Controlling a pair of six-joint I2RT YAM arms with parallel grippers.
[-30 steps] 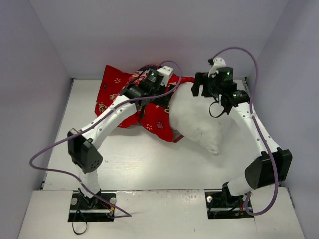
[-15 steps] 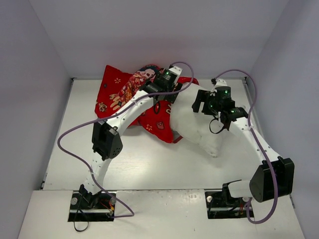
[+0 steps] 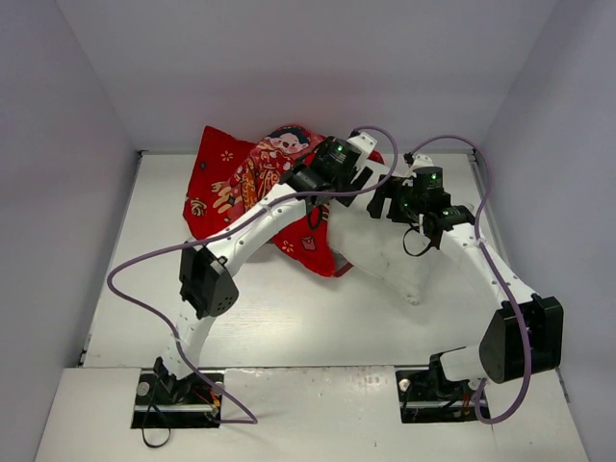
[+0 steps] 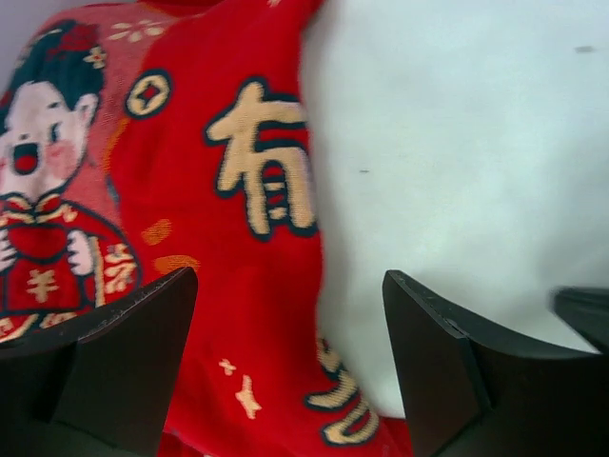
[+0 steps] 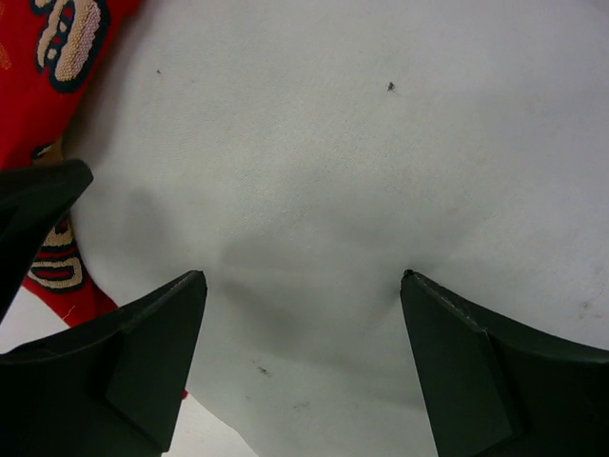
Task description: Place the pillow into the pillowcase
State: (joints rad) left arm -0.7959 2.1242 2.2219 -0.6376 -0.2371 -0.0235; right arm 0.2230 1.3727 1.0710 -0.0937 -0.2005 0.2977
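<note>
The task is standing at an early stage, by my reading. The pillowcase (image 3: 231, 178) is lying crumpled at the far left of the table (image 3: 260, 308), printed side up, with one cartoon figure and the gold characters showing. The pillow (image 3: 390, 245) is lying just beside it on the right, touching the red cloth along one edge. Nearly all of the pillow's white bulk is showing bare, so little or none of it is sitting inside the cover. Where the two meet, the arms are blocking the overhead view, and the wrist views are showing only the printed red cloth against white. It may be that one end of the pillow is tucked into the opening, but I cannot tell. The left gripper (image 4: 285, 281) is hanging over that seam with its jaws spread wide, pinching nothing. The right gripper (image 5: 300, 276) is hanging over the plump middle of the pillow, also spread and holding nothing, with a shallow dent showing in the white fabric between its fingers. Almost the whole job is waiting: finding and opening the cover's mouth, feeding the pillow through it, and drawing the red cloth over the full length.
</note>
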